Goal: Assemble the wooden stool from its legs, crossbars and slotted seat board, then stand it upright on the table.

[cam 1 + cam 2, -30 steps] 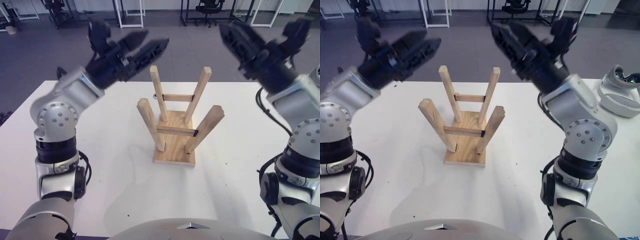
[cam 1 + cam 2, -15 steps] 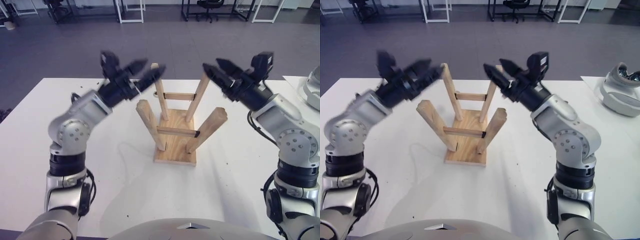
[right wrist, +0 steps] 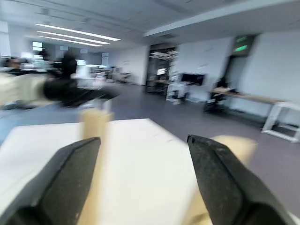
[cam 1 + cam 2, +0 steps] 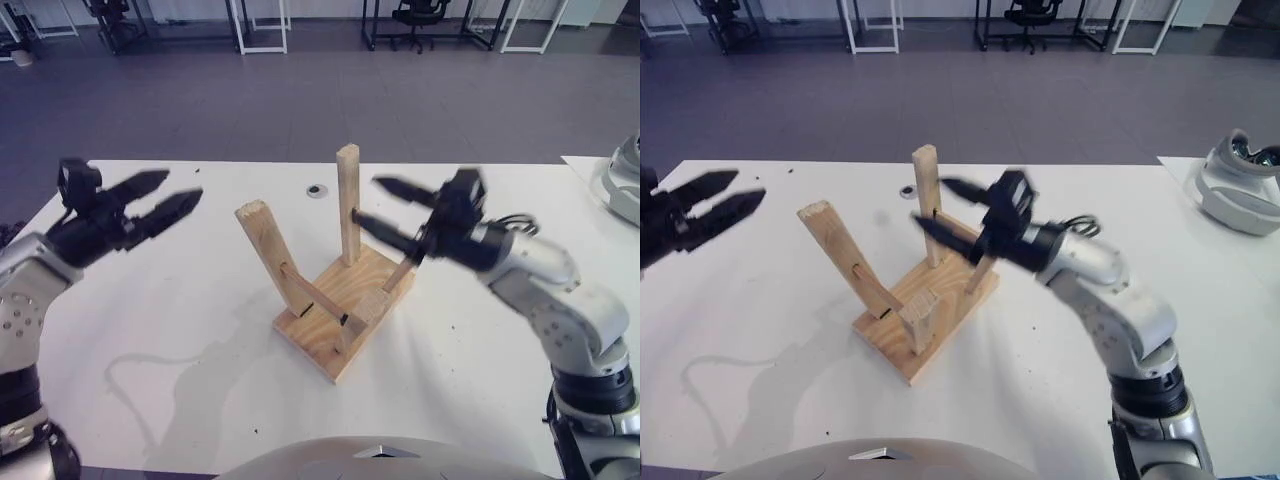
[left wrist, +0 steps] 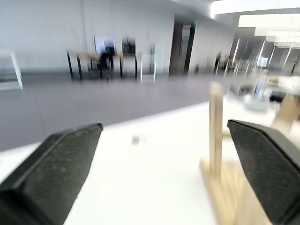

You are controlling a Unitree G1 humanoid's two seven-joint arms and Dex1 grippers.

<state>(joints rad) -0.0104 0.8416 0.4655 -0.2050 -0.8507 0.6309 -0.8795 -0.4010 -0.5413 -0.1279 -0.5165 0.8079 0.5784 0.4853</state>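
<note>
Your left tool hangs open over the counter's left side, forearm low, well apart from the stool. Your right tool, also open, points inward just beside the tall far leg. Mid-counter, the stool sits inverted: four legs up, one crossbar plainly seen.
</note>
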